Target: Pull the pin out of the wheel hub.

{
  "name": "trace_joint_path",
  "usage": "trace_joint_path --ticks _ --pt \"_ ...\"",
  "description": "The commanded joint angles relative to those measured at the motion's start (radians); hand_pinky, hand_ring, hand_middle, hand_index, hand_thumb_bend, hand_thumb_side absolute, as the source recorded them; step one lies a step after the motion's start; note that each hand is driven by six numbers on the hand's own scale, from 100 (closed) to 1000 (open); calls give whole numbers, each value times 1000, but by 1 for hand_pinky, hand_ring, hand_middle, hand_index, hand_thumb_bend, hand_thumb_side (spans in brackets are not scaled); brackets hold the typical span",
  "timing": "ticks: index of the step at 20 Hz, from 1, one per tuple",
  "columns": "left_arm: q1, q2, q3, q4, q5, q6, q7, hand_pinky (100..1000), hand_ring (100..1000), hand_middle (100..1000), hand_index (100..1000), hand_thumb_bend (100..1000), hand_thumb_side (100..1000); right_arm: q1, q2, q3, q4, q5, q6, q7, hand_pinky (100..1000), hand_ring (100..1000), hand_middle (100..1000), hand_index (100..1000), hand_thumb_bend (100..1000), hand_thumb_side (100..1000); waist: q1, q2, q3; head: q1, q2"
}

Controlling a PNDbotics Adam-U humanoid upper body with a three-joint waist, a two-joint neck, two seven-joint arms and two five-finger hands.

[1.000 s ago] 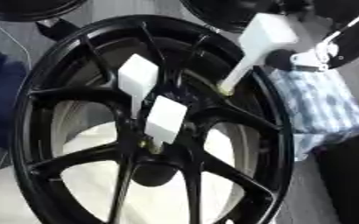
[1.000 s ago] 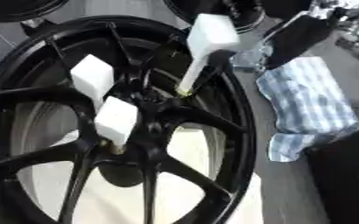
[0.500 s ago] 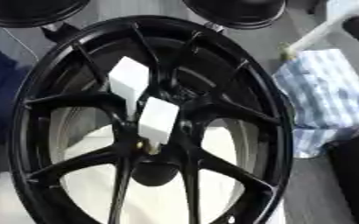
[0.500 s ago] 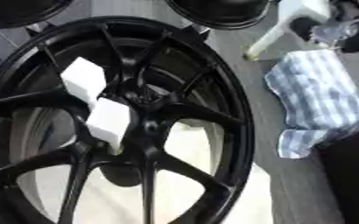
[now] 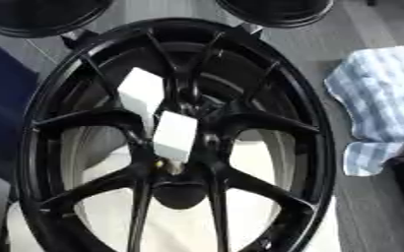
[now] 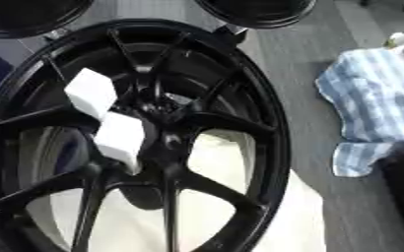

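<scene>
A black spoked wheel hub (image 5: 319,147) fills most of both views. Two pins with white block heads stand in its centre: one (image 5: 142,92) higher and to the left, the other (image 5: 175,135) just below it by the hub's middle hole. A white piece with a yellowish tip (image 6: 402,38) shows at the right edge of the right eye view, above the cloth; what holds it is out of frame. Neither hand shows in either view.
A blue-and-white checked cloth (image 5: 382,108) lies crumpled on the grey floor to the right of the wheel. Two more black wheels (image 5: 33,15) (image 5: 279,10) sit at the top edge. A white surface (image 5: 257,162) shows through the spokes. Dark blue fabric (image 5: 0,98) lies at the left.
The right hand, shut on a third white-headed pin above the hub, has carried it up and to the right and left the views. The camera has tilted slightly.
</scene>
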Motion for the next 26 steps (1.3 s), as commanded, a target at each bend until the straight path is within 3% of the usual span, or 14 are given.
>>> trace_joint_path --ticks 1,2,3,6,9,11,16,17,18,19,20,21,26 --pt "-2 10 8 -18 -6 -5 -1 897 757 619 780 100 719 3 15 -23 -28 62 36 -8 825 916 919 831 599 438 2 -19 -5 5 -13" --pt "-2 9 7 -18 -6 -5 -2 897 758 619 780 100 719 2 27 -25 -35 56 39 -24 827 918 918 834 563 546 3 -19 -7 6 -11" --pt "-1 9 8 -18 -6 -4 -2 897 758 619 780 100 719 1 36 -27 -44 39 36 -48 824 912 911 825 534 556 4 -20 -7 5 -11" --pt "-1 8 8 -18 -5 -5 -2 898 758 619 780 100 718 1 51 -28 -74 -31 12 -133 804 868 852 752 449 479 6 -21 -7 4 -13" --pt "-3 8 5 -18 -4 -4 -5 898 758 619 780 100 719 -14 55 -19 -112 -113 -7 -217 755 765 703 625 336 401 7 -22 -6 3 -11" --pt "-7 10 2 -18 -1 -4 -7 898 758 619 780 100 718 -41 57 -1 -120 -166 -48 -253 741 742 666 594 329 355 7 -22 -4 -1 -12" --pt "-29 17 -13 -18 9 -5 -26 898 758 619 779 100 715 -126 116 83 -122 -231 -213 -164 743 730 650 581 330 317 10 -17 4 -4 -17" --pt "-33 21 -14 -18 11 -7 -29 898 758 619 779 101 709 -143 133 96 -122 -232 -241 -143 743 728 647 581 456 252 10 -15 6 -3 -20" --pt "-36 24 -16 -18 12 -9 -31 898 758 620 779 100 714 -156 147 108 -122 -232 -267 -125 742 727 647 581 326 311 9 -14 7 -1 -22" --pt "-39 26 -17 -18 13 -11 -34 898 758 620 779 100 714 -168 163 121 -122 -230 -289 -110 739 724 645 580 317 314 9 -13 8 3 -25" --pt "-43 28 -20 -18 15 -12 -37 898 759 620 779 100 709 -177 180 134 -122 -225 -306 -94 737 723 644 579 359 277 8 -11 9 9 -23" --pt "-46 29 -22 -18 16 -12 -39 898 759 620 779 100 715 -183 194 147 -122 -220 -318 -81 737 723 644 579 309 318 7 -11 9 17 -19" --pt "-59 35 -26 -18 26 -9 -49 897 759 621 780 100 715 -192 245 195 -122 -191 -332 -41 739 722 643 577 307 320 2 -11 8 33 0"
